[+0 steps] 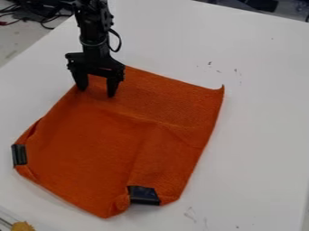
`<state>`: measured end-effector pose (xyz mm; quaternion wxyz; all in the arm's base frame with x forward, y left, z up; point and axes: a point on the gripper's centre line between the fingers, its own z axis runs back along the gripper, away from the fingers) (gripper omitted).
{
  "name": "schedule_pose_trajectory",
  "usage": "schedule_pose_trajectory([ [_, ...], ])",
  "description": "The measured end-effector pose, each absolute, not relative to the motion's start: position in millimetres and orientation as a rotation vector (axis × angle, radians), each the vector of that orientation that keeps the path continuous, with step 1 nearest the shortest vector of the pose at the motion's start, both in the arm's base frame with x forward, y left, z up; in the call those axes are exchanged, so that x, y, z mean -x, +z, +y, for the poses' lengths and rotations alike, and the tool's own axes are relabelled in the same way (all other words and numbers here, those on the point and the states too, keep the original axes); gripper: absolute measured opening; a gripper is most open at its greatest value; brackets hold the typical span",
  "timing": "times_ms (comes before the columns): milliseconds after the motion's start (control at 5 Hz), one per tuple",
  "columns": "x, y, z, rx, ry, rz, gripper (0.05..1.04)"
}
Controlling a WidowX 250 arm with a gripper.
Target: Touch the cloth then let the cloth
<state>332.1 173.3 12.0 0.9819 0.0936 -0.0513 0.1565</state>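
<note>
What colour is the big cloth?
The cloth is orange, seen best in the camera view.

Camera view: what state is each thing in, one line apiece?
Orange fabric cloth, spread, creased, far right corner raised.
Black two-finger gripper, open, over cloth's far left part, contact unclear.
Dark rectangular left piece, on cloth's left edge.
Dark rectangular near piece, on cloth's near edge.

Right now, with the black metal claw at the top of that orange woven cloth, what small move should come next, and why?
Probably a slight straight lift: the black two-finger gripper has its fingers apart, tips down at the orange woven cloth near its upper left corner, with no fabric visibly pinched between them, so rising should leave the cloth lying on the white table.
</note>
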Motion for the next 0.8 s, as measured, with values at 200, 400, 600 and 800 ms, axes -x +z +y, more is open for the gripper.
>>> schedule_pose_trajectory([
  [200,-334.2,13.5,176.7,-0.197,0.306,-0.118,1.001],
  [400,-335.6,18.7,190.8,-0.22,0.32,-0.142,1.001],
  [600,-344.1,30.7,196.0,-0.229,0.288,-0.151,1.001],
  [800,-345.5,37.4,194.5,-0.22,0.274,-0.125,1.001],
])
